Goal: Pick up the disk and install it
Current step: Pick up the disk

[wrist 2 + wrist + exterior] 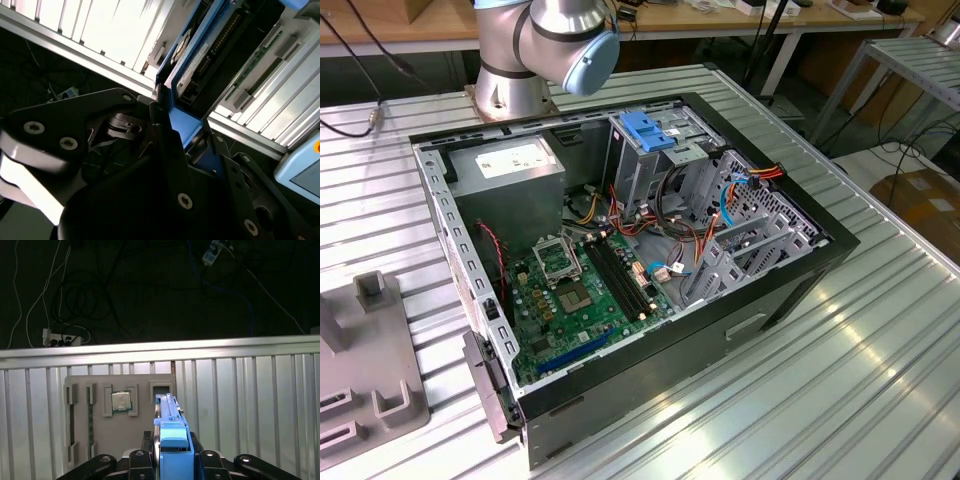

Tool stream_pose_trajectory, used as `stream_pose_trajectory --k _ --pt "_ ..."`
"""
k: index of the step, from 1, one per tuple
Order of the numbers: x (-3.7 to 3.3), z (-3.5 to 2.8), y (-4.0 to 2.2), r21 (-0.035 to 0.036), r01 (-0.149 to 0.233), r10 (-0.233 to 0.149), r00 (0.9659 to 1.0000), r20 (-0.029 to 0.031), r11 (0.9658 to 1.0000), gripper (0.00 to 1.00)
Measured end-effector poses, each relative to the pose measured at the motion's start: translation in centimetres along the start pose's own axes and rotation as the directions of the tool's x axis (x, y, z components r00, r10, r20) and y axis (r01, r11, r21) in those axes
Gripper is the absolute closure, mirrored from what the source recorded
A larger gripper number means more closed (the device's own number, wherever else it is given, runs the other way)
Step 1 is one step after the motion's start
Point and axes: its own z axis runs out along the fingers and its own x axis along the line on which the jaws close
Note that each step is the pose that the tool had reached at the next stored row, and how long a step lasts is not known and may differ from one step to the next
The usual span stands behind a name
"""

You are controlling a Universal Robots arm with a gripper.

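The disk (pixel 171 432) is a grey drive framed by bright blue rails. It stands edge-on between my black fingers (pixel 145 440) in the first wrist view. My gripper (pixel 172 447) is shut on it, holding it high above the grey fixture (pixel 100 440). In the second wrist view the disk (pixel 197 52) shows its label and connector edge, with the gripper (pixel 182 132) clamped on the blue rail. The open computer case (pixel 790 290) lies on the table in the exterior view.
The drive cage with a blue latch (pixel 650 130) stands at the back of the case, beside coloured cables (pixel 740 190). The fixture (pixel 370 400) holds a processor chip (pixel 121 401) and memory sticks (pixel 90 420). The arm's base (pixel 520 90) stands behind the case. The table edge (pixel 160 349) borders a dark floor with cables.
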Motion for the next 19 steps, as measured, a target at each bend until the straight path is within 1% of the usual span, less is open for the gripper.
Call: stream_pose_trajectory --k 2,12,19 --pt "0.00 -0.51 0.00 0.0000 0.000 0.000 1.0000 0.0000 1.0000 0.63" --pt "-0.02 -2.23 0.00 -0.0001 0.000 0.000 1.0000 0.0000 1.0000 0.63" --pt "-0.03 -3.59 0.00 0.0000 0.000 0.000 1.0000 0.0000 1.0000 0.63"
